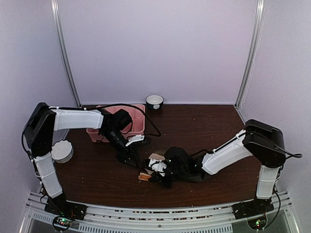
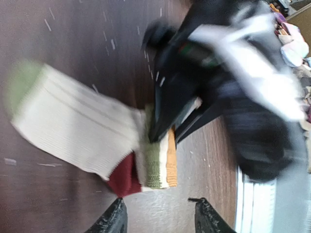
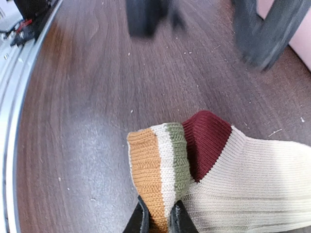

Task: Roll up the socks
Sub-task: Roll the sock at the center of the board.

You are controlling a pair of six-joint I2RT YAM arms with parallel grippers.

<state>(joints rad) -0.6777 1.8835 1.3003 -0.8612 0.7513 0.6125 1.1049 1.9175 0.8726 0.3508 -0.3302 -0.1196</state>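
One sock (image 3: 243,170) lies lengthwise away from the right gripper (image 3: 156,219), which pinches its striped cuff (image 3: 158,165); the left gripper (image 2: 158,219) hangs open just beside.

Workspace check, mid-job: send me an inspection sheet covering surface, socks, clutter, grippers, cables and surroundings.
Surface: dark wood table, pale specks scattered on it.
Job's things: cream sock with maroon heel and green and orange bands, lying on the table; a second sock cannot be made out.
Clutter: pink tray at the back; small cup beside it by the back wall; white ridged dish at the left edge.
Grippers: right gripper shut on the sock's cuff; left gripper open, empty, clear of the sock.
Cables: black cable looping across the tray.
Surroundings: pale walls; metal rail in front.
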